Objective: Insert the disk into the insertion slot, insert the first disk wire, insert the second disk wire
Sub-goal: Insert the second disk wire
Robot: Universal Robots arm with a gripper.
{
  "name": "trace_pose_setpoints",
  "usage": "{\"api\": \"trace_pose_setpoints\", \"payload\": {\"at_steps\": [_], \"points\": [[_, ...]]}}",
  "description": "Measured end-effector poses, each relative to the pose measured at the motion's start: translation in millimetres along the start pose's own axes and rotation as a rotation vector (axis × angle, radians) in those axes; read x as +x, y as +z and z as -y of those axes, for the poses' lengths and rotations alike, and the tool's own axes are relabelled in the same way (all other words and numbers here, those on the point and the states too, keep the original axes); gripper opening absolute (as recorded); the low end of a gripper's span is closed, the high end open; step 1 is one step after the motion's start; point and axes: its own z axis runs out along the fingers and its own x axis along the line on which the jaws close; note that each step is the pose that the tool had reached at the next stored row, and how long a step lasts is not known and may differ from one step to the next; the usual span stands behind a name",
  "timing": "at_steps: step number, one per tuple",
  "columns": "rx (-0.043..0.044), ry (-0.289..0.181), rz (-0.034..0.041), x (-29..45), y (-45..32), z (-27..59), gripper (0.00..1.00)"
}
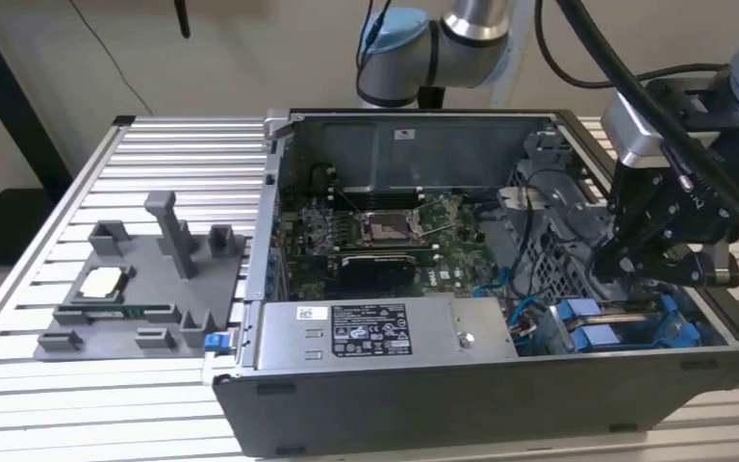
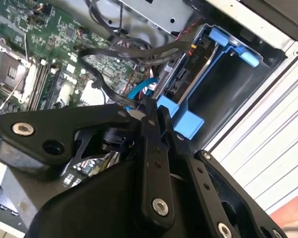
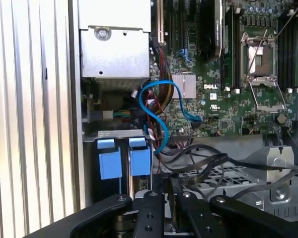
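Note:
The disk [image 2: 186, 74] sits in its blue carrier frame [image 2: 223, 42], pushed into the insertion slot [image 2: 228, 99] at the case's corner. In the exterior view two blue carriers [image 1: 600, 325] show in that bay, under my gripper [image 1: 656, 274]. In the second wrist view my gripper [image 2: 155, 108] has its fingers pressed together beside a blue tab [image 2: 181, 119]. A flat black disk wire [image 2: 107, 74] runs straight into the fingertips. In the first wrist view the gripper [image 3: 166, 182] hangs by two blue tabs [image 3: 124, 161], and black wires [image 3: 198, 163] meet at its tips.
The open computer case [image 1: 472, 404] lies on a slatted metal table [image 1: 165, 154]. Inside are the motherboard [image 1: 383, 236], a silver power supply [image 1: 383, 332] and a looping blue cable [image 3: 161, 106]. A grey fixture plate [image 1: 139, 289] sits on the exterior view's left.

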Motion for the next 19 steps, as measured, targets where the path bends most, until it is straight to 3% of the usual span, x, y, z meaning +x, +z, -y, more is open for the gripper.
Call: {"api": "trace_pose_setpoints", "payload": {"at_steps": [6, 19], "points": [[-0.0024, -0.015, -0.0005, 1.9, 1.8, 0.8, 0.16], [-0.0025, -0.015, 0.0061, 2.0, 1.9, 0.8, 0.16]]}}
